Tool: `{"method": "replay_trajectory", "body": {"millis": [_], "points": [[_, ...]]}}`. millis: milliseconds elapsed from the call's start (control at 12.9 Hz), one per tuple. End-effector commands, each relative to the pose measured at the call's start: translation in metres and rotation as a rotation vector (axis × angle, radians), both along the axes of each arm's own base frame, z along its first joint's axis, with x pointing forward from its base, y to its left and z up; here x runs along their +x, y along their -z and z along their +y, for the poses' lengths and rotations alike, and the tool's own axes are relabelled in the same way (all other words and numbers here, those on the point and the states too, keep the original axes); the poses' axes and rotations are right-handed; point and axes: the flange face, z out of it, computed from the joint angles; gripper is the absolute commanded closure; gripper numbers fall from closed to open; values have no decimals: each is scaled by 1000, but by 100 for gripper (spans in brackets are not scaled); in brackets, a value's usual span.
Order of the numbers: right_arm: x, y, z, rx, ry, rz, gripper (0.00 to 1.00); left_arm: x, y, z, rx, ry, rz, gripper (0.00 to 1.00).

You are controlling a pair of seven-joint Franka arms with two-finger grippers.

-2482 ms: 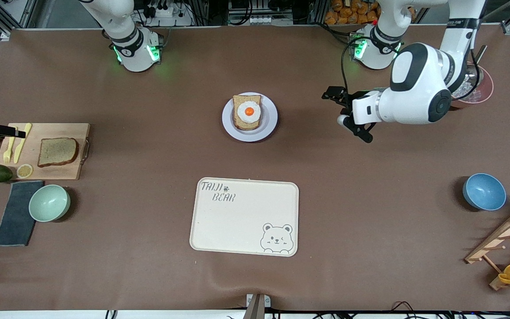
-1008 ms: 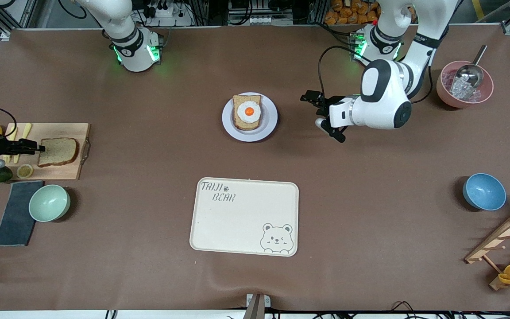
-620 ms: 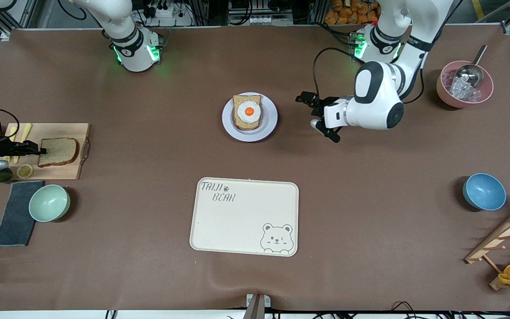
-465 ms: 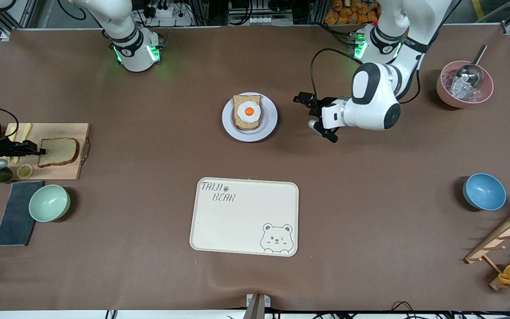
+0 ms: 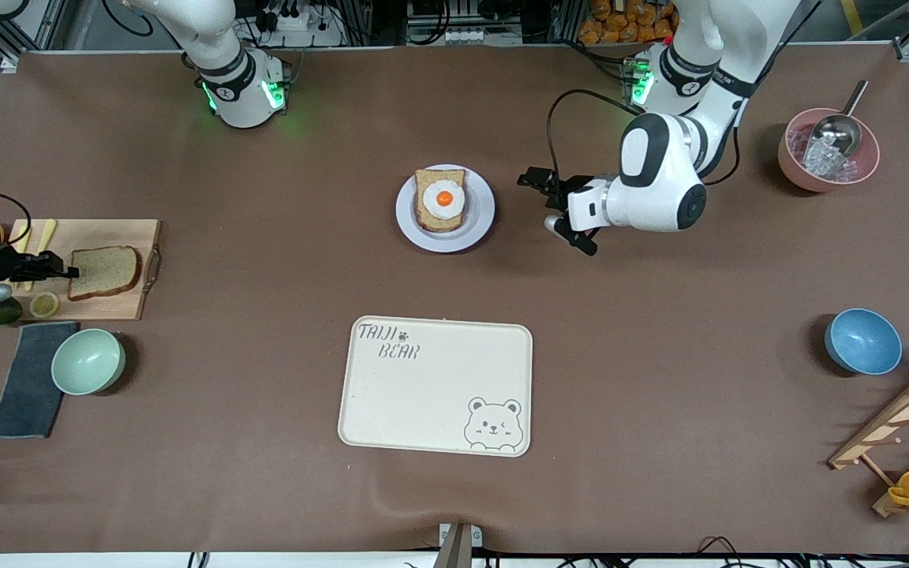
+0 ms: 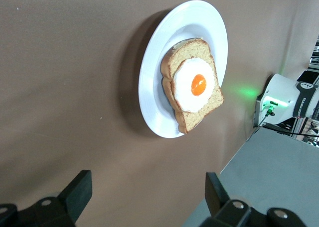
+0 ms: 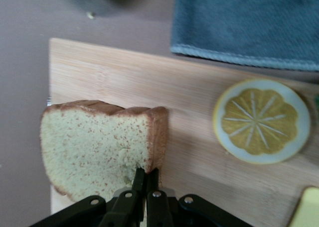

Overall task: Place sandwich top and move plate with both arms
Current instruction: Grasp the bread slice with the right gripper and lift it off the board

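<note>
Brown wholemeal sandwich top [image 5: 104, 271] sits on the wooden cutting board [image 5: 107, 304], right gripper [image 5: 66, 272] clamped on its edge, lift pending; left gripper [image 5: 543, 199] spread wide beside the round pale plate [image 5: 480, 227], which hasn't been moved.

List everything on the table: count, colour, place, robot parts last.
sandwich top: 1, brown, on cutting board
cutting board: 1, wood, right arm's end
egg-topped slice: 1, brown, on plate
plate: 1, pale lavender-white, mid-table
tray: 1, cream, nearer the camera than plate
lemon slice: 1, yellow, on board
cloth: 1, dark grey, beside green bowl
green bowl: 1
blue bowl: 1, left arm's end
pink bowl: 1, holds scoop
left end effector: open, beside plate
right end effector: shut on sandwich top
</note>
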Motion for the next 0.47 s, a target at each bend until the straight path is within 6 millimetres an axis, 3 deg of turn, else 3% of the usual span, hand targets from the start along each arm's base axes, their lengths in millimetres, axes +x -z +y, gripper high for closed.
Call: {"method": "replay_trajectory", "body": {"millis": [0, 155, 388], "points": [[21, -38, 26, 42, 8, 68, 100, 0, 0, -2, -21, -11, -14, 0], [30, -66, 56, 52, 41, 153, 100, 1, -1, -2, -21, -12, -16, 0], [43, -85, 99, 79, -11, 198, 100, 2, -2, -1, -23, -13, -19, 0]]}}
